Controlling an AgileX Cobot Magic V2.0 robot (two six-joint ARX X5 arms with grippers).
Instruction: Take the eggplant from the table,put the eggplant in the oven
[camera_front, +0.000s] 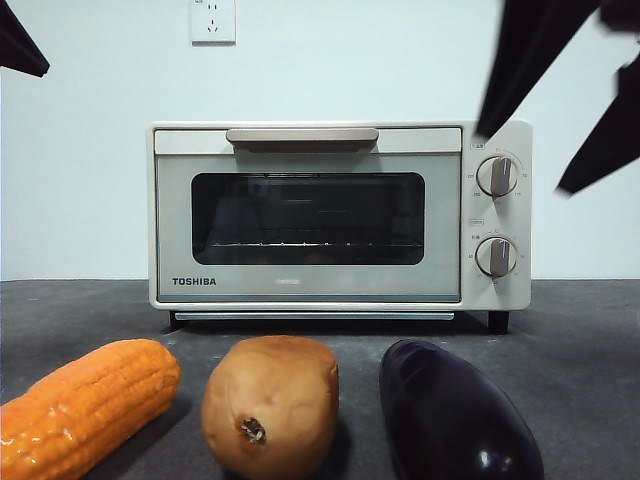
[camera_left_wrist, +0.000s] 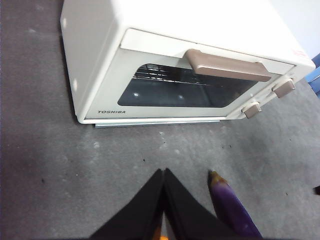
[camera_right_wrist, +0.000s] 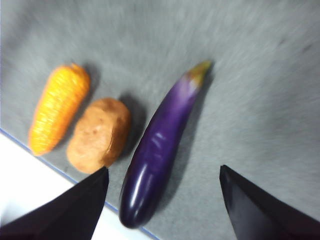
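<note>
A: Right fingers (camera_right_wrist: 162, 200)?

B: Partly open, nothing in them. They hang above the bench (camera_right_wrist: 260, 75). The eggplant (camera_right_wrist: 157, 150) lies on the bench under the gap, a bit closer to one finger than the other. Not touching it. Pic is blurry tho.

A: What else is near them?

B: Potato (camera_right_wrist: 99, 136) just beside the eggplant, past that same finger. Corn (camera_right_wrist: 57, 112) on the far side of the potato. All 3 lie in a row near the bench edge. In the front view the right arm shows as big dark shapes up high, in front of the oven knobs (camera_front: 497, 176).

A: And the left fingers (camera_left_wrist: 164, 200)?

B: Closed tight, tips pressed together, holding nothing. They sit up over the bench too. The eggplant's stem end (camera_left_wrist: 220, 181) pokes out just beside them.

A: Oven?

B: The oven (camera_left_wrist: 165, 65) is straight ahead of the left fingers, across a bare strip of bench. Cream-white, says TOSHIBA. Door is shut, handle (camera_left_wrist: 227, 66) along the top of the door. U can see a wire rack thru the dark glass.

A: So where's the eggplant vs. the oven?

B: On the bench in front of it, on the knob side, well apart from the door. Glossy dark purple, lying flat.
</note>
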